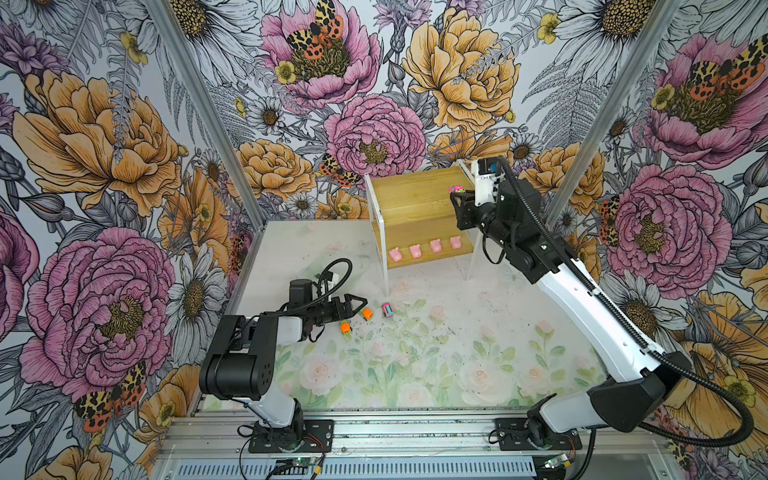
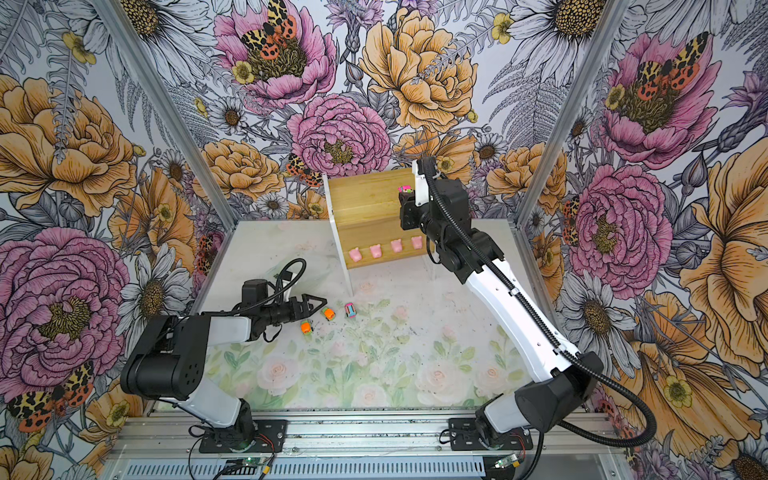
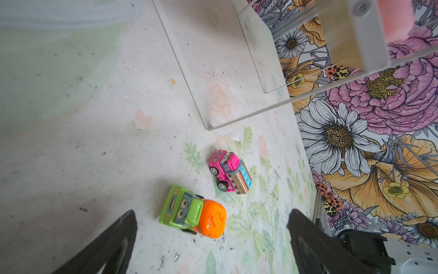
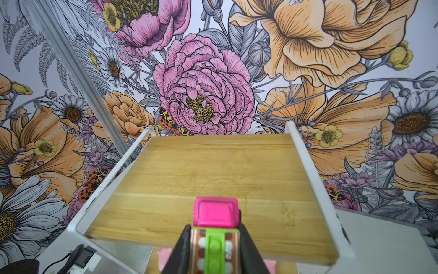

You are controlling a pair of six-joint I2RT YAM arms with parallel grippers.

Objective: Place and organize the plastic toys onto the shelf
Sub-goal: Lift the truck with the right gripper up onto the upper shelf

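Plastic toys (image 2: 376, 250) in both top views: four pigs (image 1: 415, 250) line the shelf's (image 1: 411, 195) lower board; two orange-and-green cars (image 1: 367, 313) and a pink car (image 1: 387, 310) lie on the table (image 1: 415, 374) by my left gripper (image 1: 358, 309). Left wrist: its fingers (image 3: 123, 232) gape wide, holding nothing, probably clear of the nearer car. Right wrist: my right gripper (image 4: 214, 227) is clamped on a green-topped pink car (image 4: 215, 211) over the upper board

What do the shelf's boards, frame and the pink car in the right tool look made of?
Boards: likely bamboo or light wood, matte, grain and seams visible. Frame: probably clear acrylic, thin flat sheets. Pink car: glossy moulded plastic.
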